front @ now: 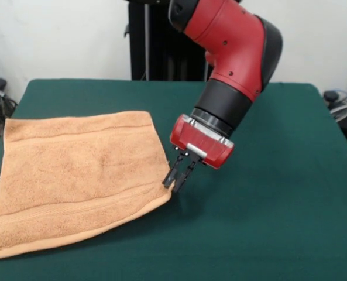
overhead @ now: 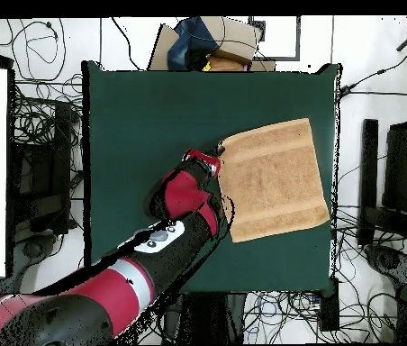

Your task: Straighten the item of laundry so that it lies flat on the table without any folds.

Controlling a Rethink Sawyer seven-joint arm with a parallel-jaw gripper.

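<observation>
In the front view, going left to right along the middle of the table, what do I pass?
Towel → gripper at the towel's right corner → bare green table.

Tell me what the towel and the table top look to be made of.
Towel: looks like terry cloth, tan-orange, with a fuzzy looped nap and flatter woven bands near two edges. Table: seems covered in dark green felt-like cloth, matte with no shine.
</observation>
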